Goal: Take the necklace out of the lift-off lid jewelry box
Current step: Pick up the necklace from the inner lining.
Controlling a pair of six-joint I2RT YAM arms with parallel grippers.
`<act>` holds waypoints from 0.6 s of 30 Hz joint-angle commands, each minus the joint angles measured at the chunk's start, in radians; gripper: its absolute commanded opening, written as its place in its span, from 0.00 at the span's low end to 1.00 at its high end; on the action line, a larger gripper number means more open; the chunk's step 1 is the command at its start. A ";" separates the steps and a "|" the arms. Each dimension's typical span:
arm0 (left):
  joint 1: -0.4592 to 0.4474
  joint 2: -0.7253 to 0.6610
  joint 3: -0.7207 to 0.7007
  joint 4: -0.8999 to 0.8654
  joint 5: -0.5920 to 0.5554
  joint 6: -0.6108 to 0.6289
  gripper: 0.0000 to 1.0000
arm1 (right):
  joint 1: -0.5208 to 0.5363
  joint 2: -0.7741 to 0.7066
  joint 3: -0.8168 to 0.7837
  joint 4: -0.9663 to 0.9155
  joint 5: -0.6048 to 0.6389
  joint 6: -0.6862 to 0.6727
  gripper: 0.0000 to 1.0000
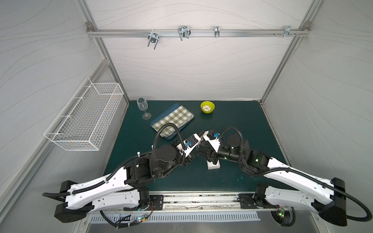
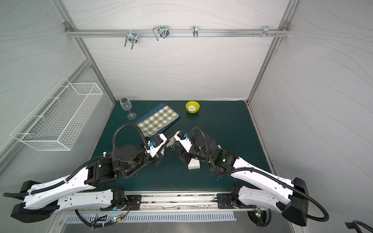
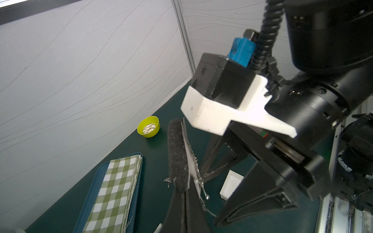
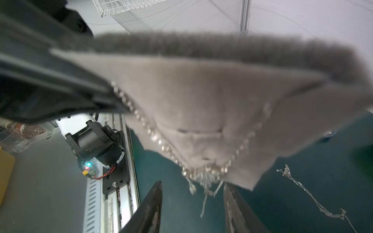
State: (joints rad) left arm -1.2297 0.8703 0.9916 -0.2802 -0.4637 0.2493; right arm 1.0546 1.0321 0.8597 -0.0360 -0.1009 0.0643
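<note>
The left end effector (image 3: 184,194) clenched the grey pad (image 4: 201,96), lifted out of the box (image 1: 214,165), with the necklace (image 4: 153,137) on it. The right end effector (image 4: 192,184) gaped, empty. I think pulling the necklace off was left.

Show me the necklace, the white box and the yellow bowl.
necklace (image 4: 150,131), right wrist view, beaded chain.
white box (image 3: 233,182), left wrist view, inner floor.
yellow bowl (image 1: 207,112), a top view, outer wall.

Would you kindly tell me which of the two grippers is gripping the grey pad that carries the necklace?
The left gripper, shut on the grey pad; the right gripper is open, its jaws apart near the dangling end of the necklace.
</note>
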 commanded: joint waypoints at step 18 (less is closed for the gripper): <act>-0.002 -0.013 0.036 0.009 -0.033 -0.004 0.00 | 0.005 -0.019 0.045 0.034 0.014 -0.026 0.00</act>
State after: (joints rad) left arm -1.2297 0.8700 1.0039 -0.2886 -0.4694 0.2424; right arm 1.0546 1.0557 0.8913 0.0113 -0.1051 0.0463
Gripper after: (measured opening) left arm 0.047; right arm 0.050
